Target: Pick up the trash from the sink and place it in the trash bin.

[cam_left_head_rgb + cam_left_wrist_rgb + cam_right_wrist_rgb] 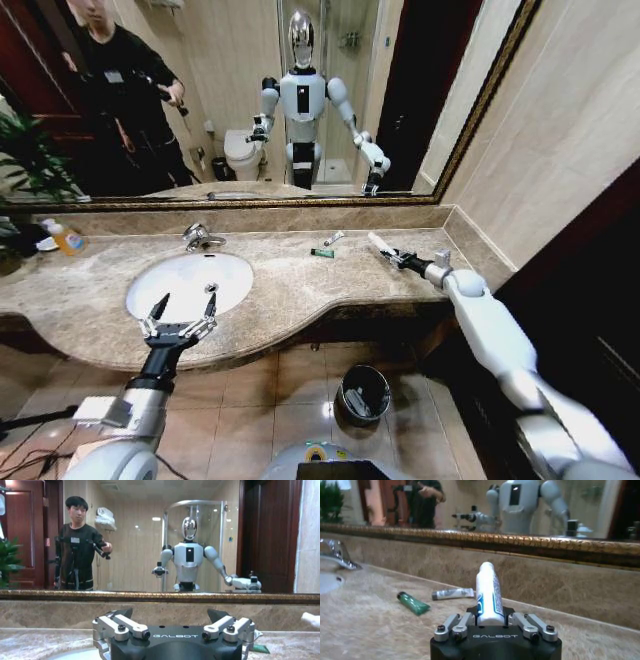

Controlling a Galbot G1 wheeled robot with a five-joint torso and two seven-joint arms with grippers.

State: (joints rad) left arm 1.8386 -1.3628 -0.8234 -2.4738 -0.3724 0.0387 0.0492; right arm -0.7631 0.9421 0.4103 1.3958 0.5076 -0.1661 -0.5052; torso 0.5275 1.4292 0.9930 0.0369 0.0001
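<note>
Over the right end of the marble counter (300,285), the right gripper (393,256) clamps a white tube (488,592), while the left gripper (180,312) hovers spread open at the near rim of the sink (190,282), a green tube (322,253) and a small white tube (333,238) lying on the counter between them, the trash bin (363,393) on the floor below.

Marble counter (290,290): green tube (322,253), white tube (333,238).

"GALBOT" on left hand (174,630) and right hand (492,624).
</note>
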